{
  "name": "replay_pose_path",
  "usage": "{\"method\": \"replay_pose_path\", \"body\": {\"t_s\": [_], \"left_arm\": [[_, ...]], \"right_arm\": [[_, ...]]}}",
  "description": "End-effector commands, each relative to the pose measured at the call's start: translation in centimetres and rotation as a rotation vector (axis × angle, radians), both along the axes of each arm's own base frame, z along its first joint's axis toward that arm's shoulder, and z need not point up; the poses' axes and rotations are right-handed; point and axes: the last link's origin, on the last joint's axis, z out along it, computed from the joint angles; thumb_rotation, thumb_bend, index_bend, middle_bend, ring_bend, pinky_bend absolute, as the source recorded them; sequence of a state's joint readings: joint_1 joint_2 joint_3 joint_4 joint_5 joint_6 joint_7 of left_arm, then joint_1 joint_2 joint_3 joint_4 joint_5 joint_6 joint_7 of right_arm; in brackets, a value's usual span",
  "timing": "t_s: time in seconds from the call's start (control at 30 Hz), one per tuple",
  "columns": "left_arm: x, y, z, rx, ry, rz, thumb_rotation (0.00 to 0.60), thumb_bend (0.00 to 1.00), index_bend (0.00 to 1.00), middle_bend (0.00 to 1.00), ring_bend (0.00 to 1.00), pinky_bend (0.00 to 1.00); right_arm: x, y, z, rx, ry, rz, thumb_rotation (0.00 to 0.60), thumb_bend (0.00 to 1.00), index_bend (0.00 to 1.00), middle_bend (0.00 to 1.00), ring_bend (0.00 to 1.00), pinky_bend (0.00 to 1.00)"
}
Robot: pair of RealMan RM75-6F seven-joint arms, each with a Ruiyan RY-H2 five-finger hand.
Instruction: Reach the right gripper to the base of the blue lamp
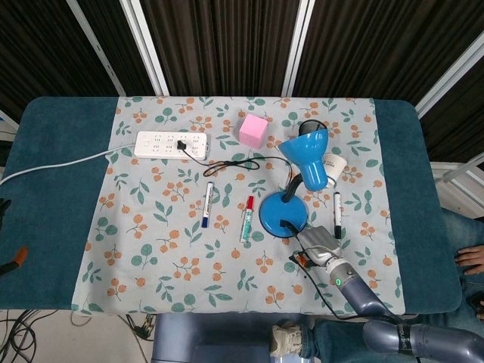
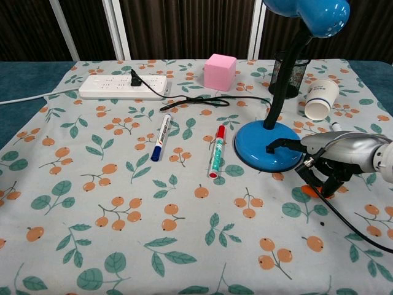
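Note:
The blue lamp stands right of centre, its round base [image 1: 274,212] [image 2: 258,152] flat on the floral cloth and its shade [image 1: 311,155] [image 2: 307,8] tipped over it. My right hand [image 1: 319,243] [image 2: 341,152] lies just right of the base, close to the near edge of the table. One black fingertip [image 2: 274,146] reaches out and touches the base, while the other fingers are curled under with nothing in them. The left hand shows only at the left edge of the head view.
A red-capped marker [image 2: 216,150] and a blue marker [image 2: 161,136] lie left of the base. A black marker [image 1: 337,214], a tipped paper cup [image 2: 320,98] and a mesh pen holder [image 2: 290,74] sit to its right and behind. Farther back are a pink cube [image 2: 220,71] and a power strip [image 2: 123,86].

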State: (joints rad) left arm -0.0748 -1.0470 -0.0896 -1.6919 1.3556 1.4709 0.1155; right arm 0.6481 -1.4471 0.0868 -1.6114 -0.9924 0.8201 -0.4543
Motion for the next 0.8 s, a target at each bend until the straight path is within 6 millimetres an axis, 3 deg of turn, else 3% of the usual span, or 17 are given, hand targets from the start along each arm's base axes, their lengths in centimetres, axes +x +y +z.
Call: {"method": "replay_pose_path", "body": {"t_s": [0.03, 0.37, 0.5, 0.67, 0.8], "left_arm": [[0.0, 0.0, 0.0, 0.000, 0.000, 0.000, 0.600, 0.28, 0.07, 0.05, 0.00, 0.07], [0.0, 0.0, 0.0, 0.000, -0.001, -0.002, 0.600, 0.28, 0.07, 0.05, 0.00, 0.07], [0.0, 0.0, 0.1, 0.003, -0.002, -0.002, 0.600, 0.28, 0.07, 0.05, 0.00, 0.07], [0.0, -0.1, 0.1, 0.004, -0.003, -0.003, 0.600, 0.28, 0.07, 0.05, 0.00, 0.07], [0.1, -0.1, 0.1, 0.003, -0.001, -0.004, 0.600, 0.28, 0.07, 0.05, 0.00, 0.07]], "right_arm": [[-0.1, -0.1, 0.0, 0.007, 0.016, 0.002, 0.600, 0.47, 0.00, 0.73, 0.83, 0.95], [0.1, -0.9, 0.4, 0.010, 0.043, -0.003, 0.600, 0.47, 0.00, 0.73, 0.83, 0.98], [0.6, -1.1, 1.6, -0.046, 0.014, 0.000, 0.600, 0.47, 0.00, 0.72, 0.81, 0.99], [0.8, -0.4, 4.1, -0.139, -0.016, 0.024, 0.600, 0.47, 0.00, 0.53, 0.63, 1.00], [-0.1, 0.8, 7.0, -0.163, 0.003, 0.010, 0.600, 0.40, 0.00, 0.32, 0.35, 1.00]]}}
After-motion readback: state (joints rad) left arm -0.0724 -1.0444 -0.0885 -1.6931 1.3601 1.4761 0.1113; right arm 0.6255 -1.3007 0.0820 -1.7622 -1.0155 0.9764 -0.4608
